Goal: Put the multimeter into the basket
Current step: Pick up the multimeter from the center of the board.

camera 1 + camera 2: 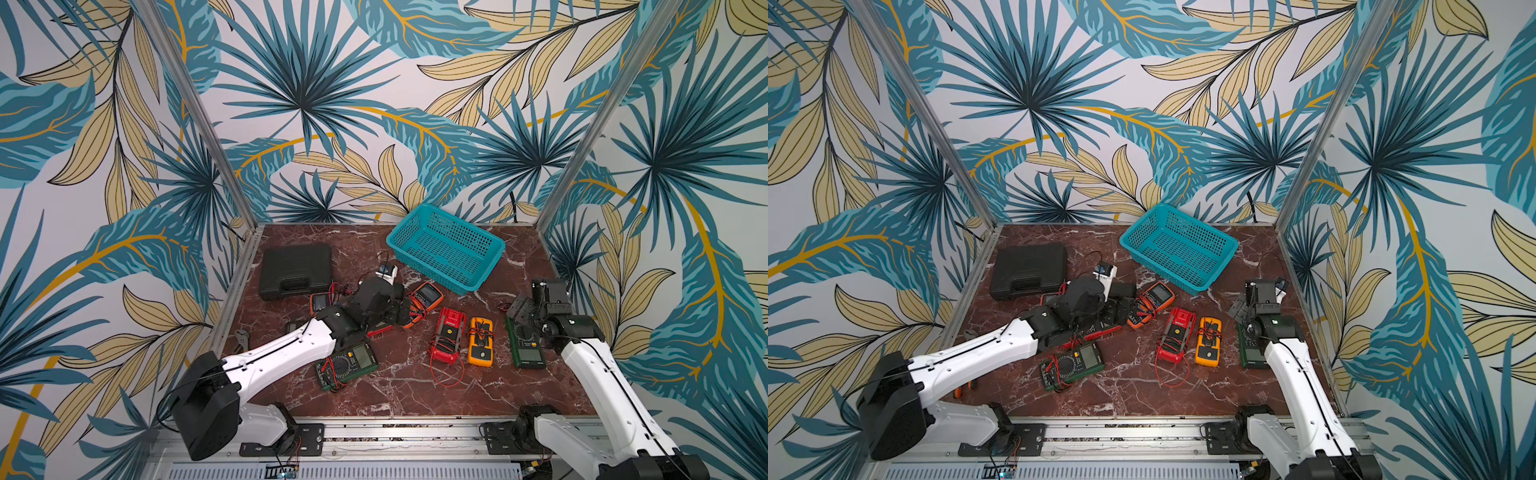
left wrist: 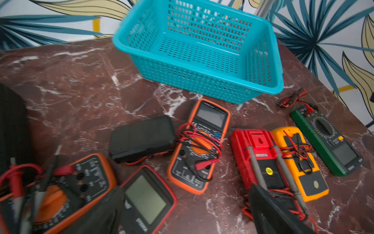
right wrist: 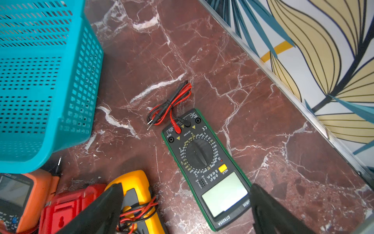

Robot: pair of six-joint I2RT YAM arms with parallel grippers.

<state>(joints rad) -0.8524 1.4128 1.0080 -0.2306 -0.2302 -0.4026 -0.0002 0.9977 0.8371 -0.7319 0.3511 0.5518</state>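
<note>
The teal mesh basket (image 1: 446,249) (image 1: 1179,249) (image 2: 198,52) stands empty at the back of the marble table. Several multimeters lie in front of it: orange (image 1: 428,297), red (image 1: 449,332), yellow (image 1: 481,340), green at the right (image 1: 525,345) and green at the front left (image 1: 349,365). My left gripper (image 1: 399,309) (image 2: 186,210) hangs open just left of the orange meter (image 2: 199,145), over a red-edged meter (image 2: 147,198), holding nothing. My right gripper (image 1: 524,307) (image 3: 186,210) is open above the right green multimeter (image 3: 206,168), its screen end between the fingers.
A flat black hard-shell case (image 1: 296,270) lies at the back left. A small black box (image 2: 141,137) sits beside the orange meter. Loose red and black test leads (image 3: 170,105) trail from the meters. Metal frame posts and patterned walls close in the table's sides.
</note>
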